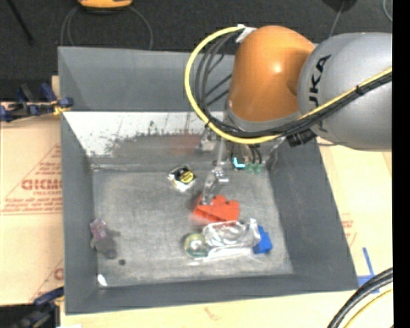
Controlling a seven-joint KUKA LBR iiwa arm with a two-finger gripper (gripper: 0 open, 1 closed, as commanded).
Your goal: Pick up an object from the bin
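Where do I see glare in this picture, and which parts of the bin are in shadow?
Camera view: the bin's far wall is lit brightest, almost white along its upper part; the orange cover on the arm carries a soft highlight; the crinkled clear wrapper near the front glints in spots; the left wall is much darker, and under the arm the floor is dimmer.

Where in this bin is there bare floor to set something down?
The widest bare bin floor lies left of centre, between the purple figure and the small yellow-and-black thing. Crowded at right: the gripper by the orange piece, with the clear packet and blue block just in front.
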